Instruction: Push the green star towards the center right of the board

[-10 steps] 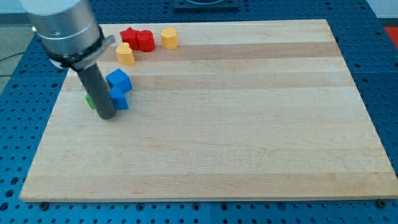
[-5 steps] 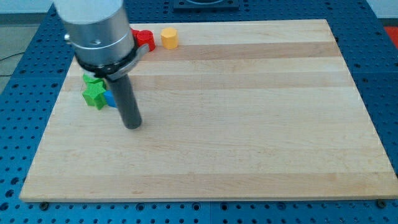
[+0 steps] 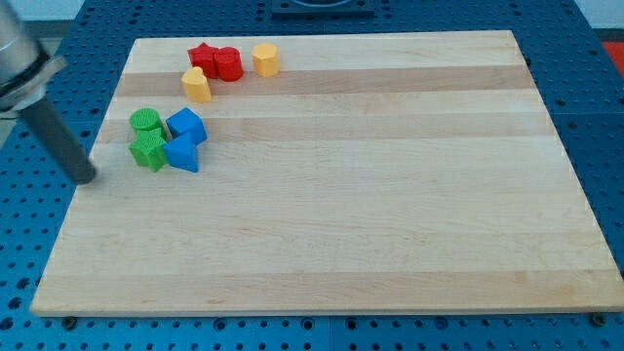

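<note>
The green star (image 3: 149,150) lies near the board's left edge, touching a green cylinder (image 3: 146,122) above it and a blue block (image 3: 184,153) on its right. A second blue block (image 3: 185,125) sits just above that one. My tip (image 3: 86,178) is at the board's left edge, left of and slightly below the green star, apart from it.
A red star-like block (image 3: 203,56), a red block (image 3: 228,63), a yellow block (image 3: 265,59) and another yellow block (image 3: 197,85) sit near the view's top left. The wooden board (image 3: 390,195) lies on a blue perforated table.
My tip has moved from right of the blue and green cluster to its left, at the board's left edge. The blocks now show fully and have not visibly moved.
</note>
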`<control>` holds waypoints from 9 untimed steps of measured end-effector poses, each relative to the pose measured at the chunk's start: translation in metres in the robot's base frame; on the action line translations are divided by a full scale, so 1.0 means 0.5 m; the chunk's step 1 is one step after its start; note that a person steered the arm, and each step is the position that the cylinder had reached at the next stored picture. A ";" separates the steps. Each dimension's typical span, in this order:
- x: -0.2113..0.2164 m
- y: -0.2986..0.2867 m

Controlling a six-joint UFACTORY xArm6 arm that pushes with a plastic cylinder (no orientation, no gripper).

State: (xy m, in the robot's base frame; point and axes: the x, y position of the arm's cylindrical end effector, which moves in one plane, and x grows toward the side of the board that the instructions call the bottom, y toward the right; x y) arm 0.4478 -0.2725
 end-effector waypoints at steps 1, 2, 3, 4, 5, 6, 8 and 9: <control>-0.063 0.162; -0.094 0.323; -0.078 0.282; -0.117 0.285; -0.152 0.459; -0.111 0.573; -0.050 0.380; -0.030 0.526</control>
